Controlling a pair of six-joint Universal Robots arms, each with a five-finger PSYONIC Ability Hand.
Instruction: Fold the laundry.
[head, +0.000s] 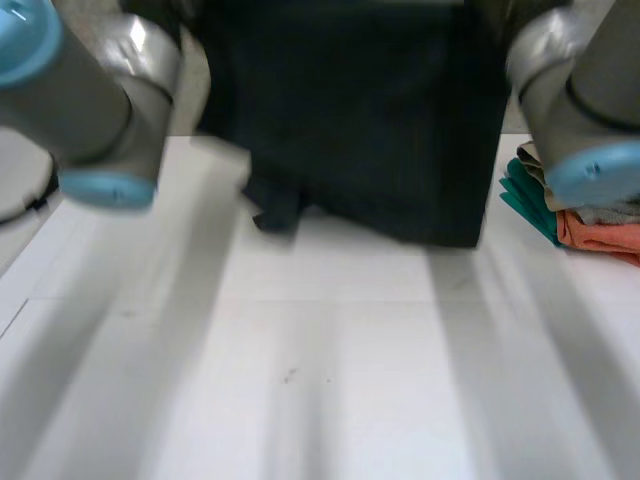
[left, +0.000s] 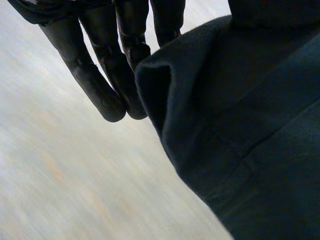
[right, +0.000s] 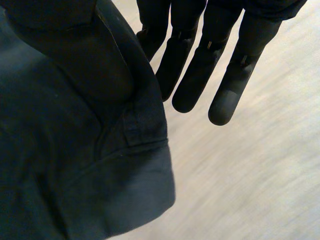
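You are working at a white table (head: 330, 340) with a matt, plain top. A faint seam (head: 130, 300) runs across it parallel to the near edge, and a second line cuts the near left corner at a slant. A few small dark specks (head: 290, 376) mark the middle of the table. Beyond the table's left edge you see a pale surface (head: 18, 185); what it is cannot be told. In the wrist views the tabletop (left: 60, 175) (right: 250, 190) reads pale grey-white. The light on it is bright and soft.

Garment (head: 370, 120) over table's (head: 330, 380) far side; folded pile (head: 600, 235) to its right.
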